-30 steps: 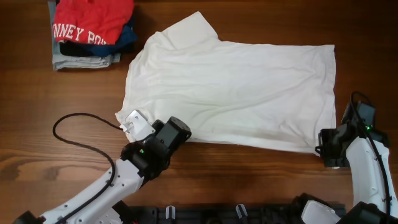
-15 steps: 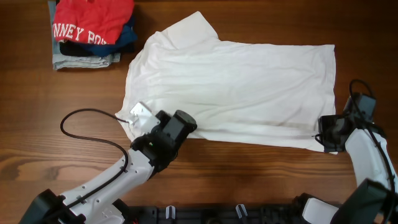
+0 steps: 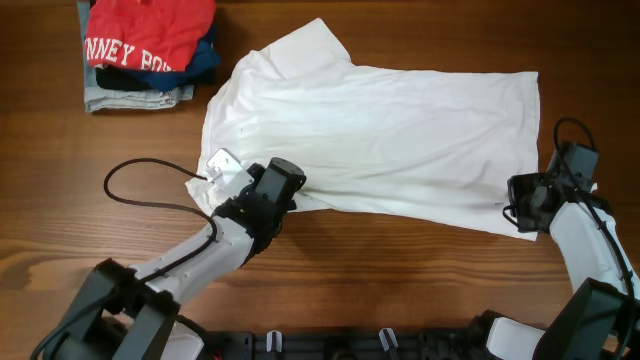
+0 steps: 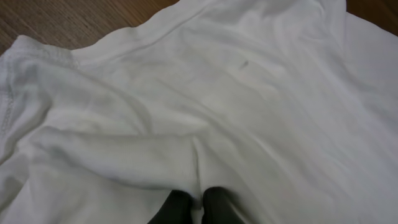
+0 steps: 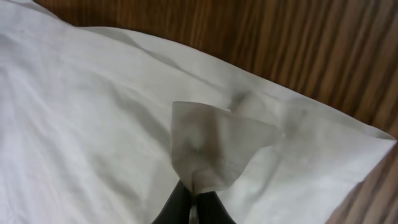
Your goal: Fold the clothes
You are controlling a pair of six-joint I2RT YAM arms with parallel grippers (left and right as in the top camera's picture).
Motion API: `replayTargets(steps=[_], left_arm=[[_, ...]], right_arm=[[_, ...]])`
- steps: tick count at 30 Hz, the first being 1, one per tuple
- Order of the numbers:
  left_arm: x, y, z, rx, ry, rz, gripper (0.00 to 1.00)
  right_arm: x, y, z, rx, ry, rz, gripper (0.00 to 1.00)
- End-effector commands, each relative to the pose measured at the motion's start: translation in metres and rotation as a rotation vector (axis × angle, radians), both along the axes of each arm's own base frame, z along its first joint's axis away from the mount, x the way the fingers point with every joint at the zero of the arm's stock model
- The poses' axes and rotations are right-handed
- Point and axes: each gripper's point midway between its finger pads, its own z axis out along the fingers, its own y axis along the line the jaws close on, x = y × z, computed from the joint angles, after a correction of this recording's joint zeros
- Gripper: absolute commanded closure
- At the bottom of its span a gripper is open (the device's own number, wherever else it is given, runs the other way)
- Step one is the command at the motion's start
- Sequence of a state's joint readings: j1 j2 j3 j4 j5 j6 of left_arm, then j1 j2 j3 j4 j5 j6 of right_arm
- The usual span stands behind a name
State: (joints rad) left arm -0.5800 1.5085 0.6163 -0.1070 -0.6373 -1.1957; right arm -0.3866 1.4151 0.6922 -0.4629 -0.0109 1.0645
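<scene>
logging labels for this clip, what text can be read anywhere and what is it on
"NNEY PO": white letters on the red garment on top of the folded stack, cut off at both ends.
No text can be read on the white T-shirt in any view.

Two white-shelled robot arms, the left arm (image 3: 185,268) and the right arm (image 3: 592,245), are showing black wrist housings; a thin black cable (image 3: 107,183) is looping off the left, and the black fingers (image 4: 174,205) are tapering to slim tips.
</scene>
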Motion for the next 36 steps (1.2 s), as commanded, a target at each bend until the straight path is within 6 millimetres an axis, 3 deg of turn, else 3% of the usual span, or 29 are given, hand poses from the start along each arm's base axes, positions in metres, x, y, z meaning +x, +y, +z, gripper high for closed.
replayTargets(steps=[1, 2, 4, 5, 6, 10, 14, 15, 18, 21, 23, 29, 36], left_arm=[[0.005, 0.003, -0.001, 0.018, -0.005, 0.007, 0.86], [0.006, 0.002, 0.000, 0.018, -0.009, 0.004, 0.75], [0.012, -0.002, 0.004, 0.075, -0.011, -0.073, 0.26], [0.014, -0.004, 0.006, 0.097, -0.010, -0.105, 0.05], [0.016, -0.006, 0.009, 0.138, -0.002, -0.147, 0.01], [0.022, -0.010, 0.027, 0.185, -0.002, -0.204, 0.00], [0.013, -0.015, 0.065, 0.137, 0.011, -0.244, 0.00], [-0.005, -0.031, 0.071, 0.029, 0.060, -0.343, 0.01], [-0.030, -0.049, 0.050, -0.082, 0.195, -0.434, 0.19], [-0.056, -0.045, 0.017, -0.131, 0.373, -0.371, 0.26], [-0.063, -0.045, 0.001, -0.135, 0.439, -0.362, 0.31], [-0.050, -0.023, -0.021, -0.122, 0.487, -0.295, 0.34], [-0.026, -0.014, -0.016, -0.122, 0.415, -0.312, 0.44]], right_arm=[[0.011, -0.006, 0.006, -0.044, -0.030, 0.038, 0.94], [0.013, -0.007, 0.006, -0.048, -0.037, 0.040, 0.80], [0.017, -0.005, 0.008, -0.058, -0.051, 0.092, 0.42], [0.019, -0.005, 0.009, -0.060, -0.056, 0.107, 0.28], [0.022, -0.003, 0.011, -0.061, -0.069, 0.134, 0.17], [0.037, 0.002, 0.037, -0.045, -0.112, 0.209, 0.11], [0.043, 0.007, 0.089, -0.037, -0.129, 0.266, 0.10], [0.038, 0.022, 0.114, -0.004, -0.141, 0.363, 0.10], [0.023, 0.044, 0.116, 0.073, -0.126, 0.454, 0.11], [0.005, 0.054, 0.107, 0.121, -0.060, 0.493, 0.11], [-0.001, 0.056, 0.105, 0.126, -0.038, 0.516, 0.11], [-0.011, 0.055, 0.101, 0.111, 0.010, 0.546, 0.12], [-0.013, 0.055, 0.096, 0.111, 0.022, 0.547, 0.12]])
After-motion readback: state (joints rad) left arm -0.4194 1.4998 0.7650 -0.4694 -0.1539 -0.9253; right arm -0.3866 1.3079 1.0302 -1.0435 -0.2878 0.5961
